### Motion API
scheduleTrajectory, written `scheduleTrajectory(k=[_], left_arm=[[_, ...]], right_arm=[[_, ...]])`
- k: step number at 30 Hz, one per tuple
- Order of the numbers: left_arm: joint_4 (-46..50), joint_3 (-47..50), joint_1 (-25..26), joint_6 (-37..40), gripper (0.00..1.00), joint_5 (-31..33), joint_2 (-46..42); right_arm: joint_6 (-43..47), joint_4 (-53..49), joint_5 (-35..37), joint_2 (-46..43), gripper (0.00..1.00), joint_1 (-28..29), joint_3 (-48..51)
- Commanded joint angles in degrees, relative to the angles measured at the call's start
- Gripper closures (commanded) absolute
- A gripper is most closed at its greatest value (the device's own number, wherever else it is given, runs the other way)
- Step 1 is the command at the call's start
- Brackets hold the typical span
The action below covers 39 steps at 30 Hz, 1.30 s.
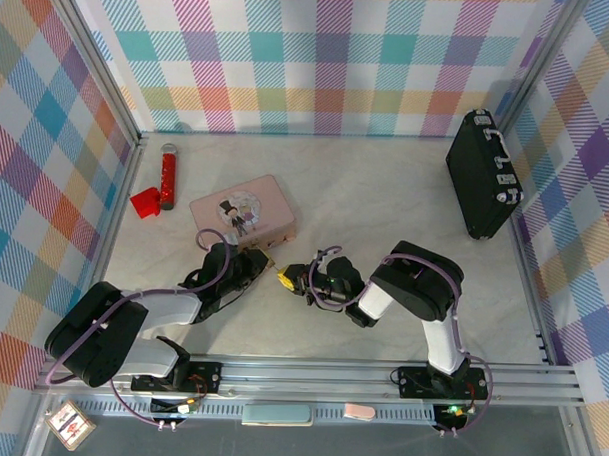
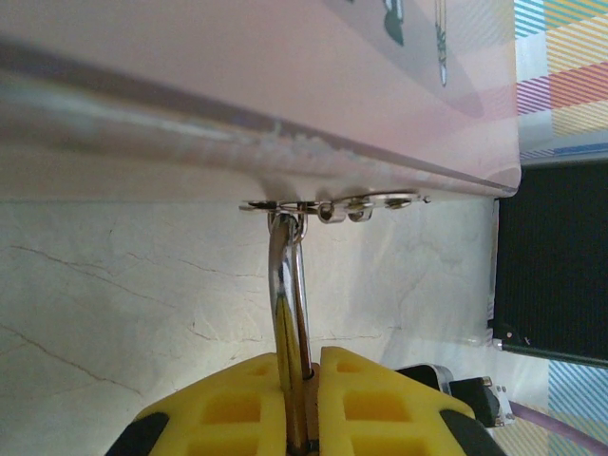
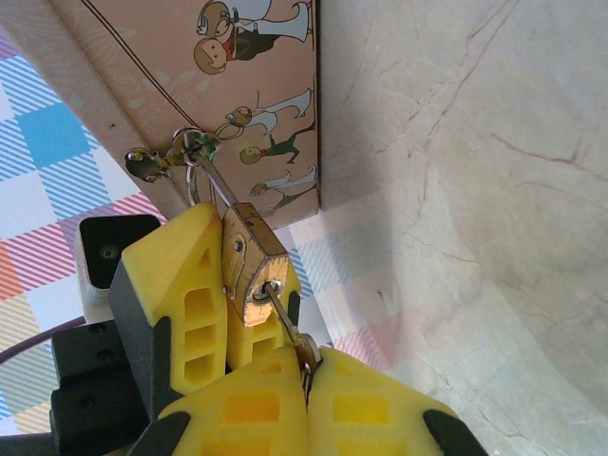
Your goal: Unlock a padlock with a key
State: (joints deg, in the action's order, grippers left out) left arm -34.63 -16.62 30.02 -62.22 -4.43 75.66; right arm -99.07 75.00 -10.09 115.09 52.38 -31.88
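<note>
Brass-coloured and small, the padlock (image 3: 249, 271) is hooked by its thin silvery shackle (image 2: 285, 285) through the metal hasp (image 2: 332, 204) on the near side of the pink rectangular box with the cartoon couple (image 1: 243, 211). We see the left gripper (image 2: 302, 380) clamped on the padlock's body, a yellow finger pressed to either side. The thin silvery-grey key (image 3: 283, 313) has its blade in the keyhole, and its head is pinched between the closed yellow fingers of the right gripper (image 3: 306, 366). The left arm (image 1: 151, 313) lies low, stretched from its base toward the box's near right corner. The right arm (image 1: 422, 292) rises from its base, bends at the elbow and reaches leftward just above the pale marbled table (image 1: 385, 211), so the two grippers meet nose to nose.
</note>
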Motion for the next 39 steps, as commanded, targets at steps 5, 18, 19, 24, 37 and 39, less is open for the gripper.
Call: scheduleTrajectory(k=[5, 18, 19, 24, 37, 39], left_arm=[[-6.24, -0.71, 1.97, -0.96, 1.00, -0.41, -2.40], [-7.22, -0.35, 3.00, -1.68, 1.00, 0.03, -2.65], [-7.08, -0.34, 3.02, -1.68, 1.00, 0.02, -2.83], [-6.05, -0.25, 3.20, -1.94, 1.00, 0.03, -4.22], [-4.97, 1.24, 4.58, -1.94, 1.00, 0.49, -6.22], [-4.93, 1.41, 4.78, -2.01, 1.00, 0.60, -6.47]], right_arm=[[-0.73, 4.19, 0.70, 1.00, 1.00, 0.35, -0.31], [-0.41, 4.28, 0.96, 0.48, 1.00, 0.44, -0.11], [-0.48, 4.34, 0.99, 0.62, 1.00, 0.44, -0.09], [-0.92, 5.32, 1.30, 1.40, 1.00, 0.44, -0.32], [-0.92, 5.42, 0.11, 1.98, 1.00, -0.09, -2.09], [-0.85, 5.55, -0.02, 2.00, 1.00, -0.09, -2.34]])
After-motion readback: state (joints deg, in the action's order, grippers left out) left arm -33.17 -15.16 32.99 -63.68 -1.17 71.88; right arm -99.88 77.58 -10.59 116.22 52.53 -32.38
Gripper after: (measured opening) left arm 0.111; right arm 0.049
